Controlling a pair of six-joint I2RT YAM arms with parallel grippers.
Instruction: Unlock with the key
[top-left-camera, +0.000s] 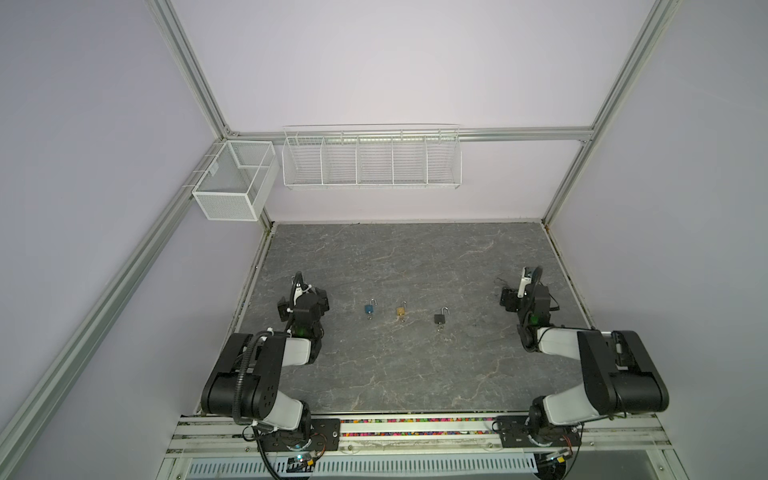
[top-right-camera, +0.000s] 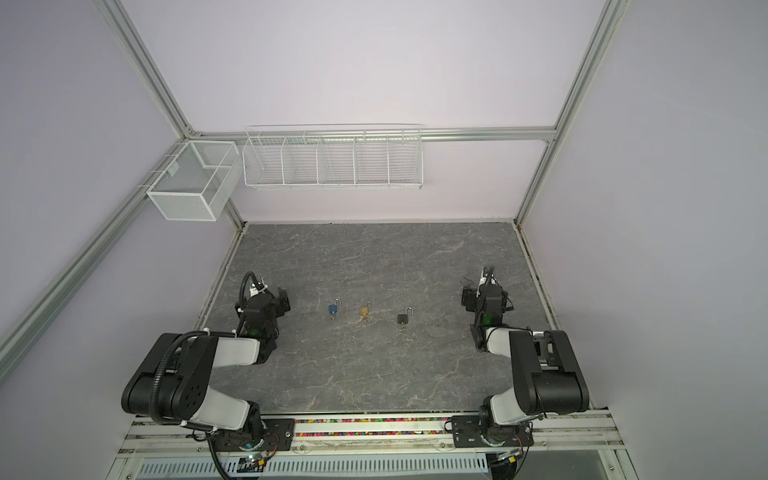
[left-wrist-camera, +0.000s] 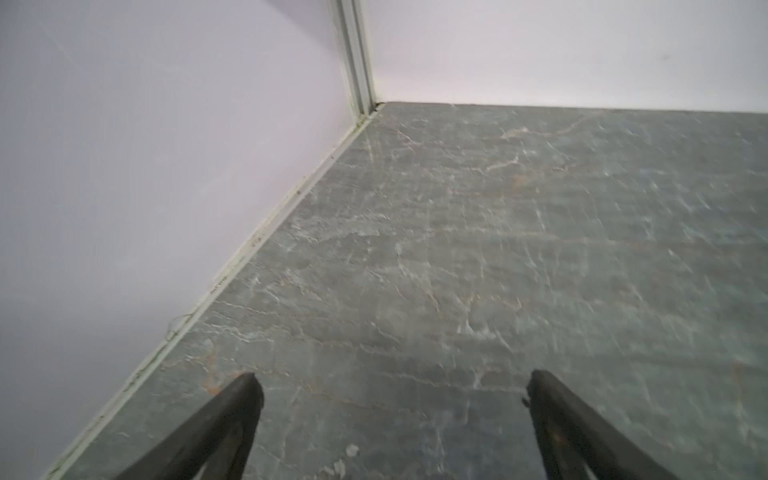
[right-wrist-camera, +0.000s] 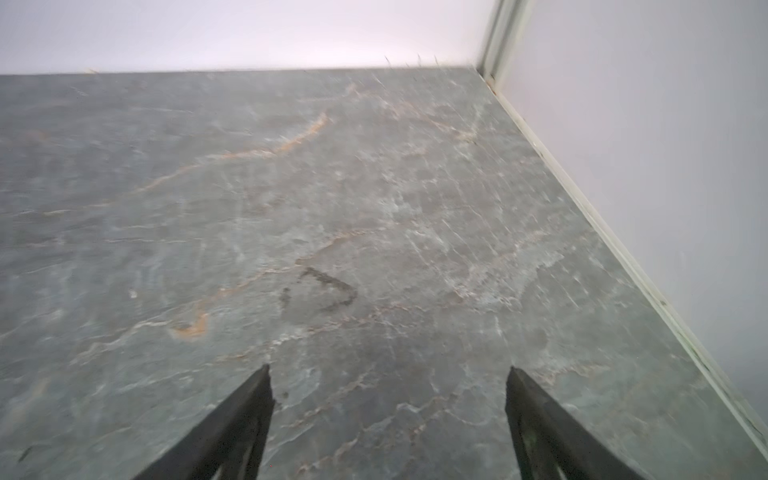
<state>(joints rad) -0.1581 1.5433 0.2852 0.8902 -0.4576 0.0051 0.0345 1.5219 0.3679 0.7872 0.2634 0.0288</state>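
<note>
Three padlocks in a row mid-desk, well apart from both arms: blue padlock (top-left-camera: 369, 309) leftmost, gold padlock (top-left-camera: 401, 311) in the middle, black padlock (top-left-camera: 440, 318) rightmost, each with a probable key (top-left-camera: 369, 317) at its near end, too small to confirm. Left tool (left-wrist-camera: 390, 386) spread wide and empty by the left desk edge; right tool (right-wrist-camera: 388, 378) likewise wide and empty near the right edge. Likely risks: pinching so thin a key off-centre, skidding an unbraced lock across the smooth desk (top-left-camera: 415, 374), twisting lock and key together. Locks visible only in both top views; wrist views limited to bare desk, wall corners and finger spread.
</note>
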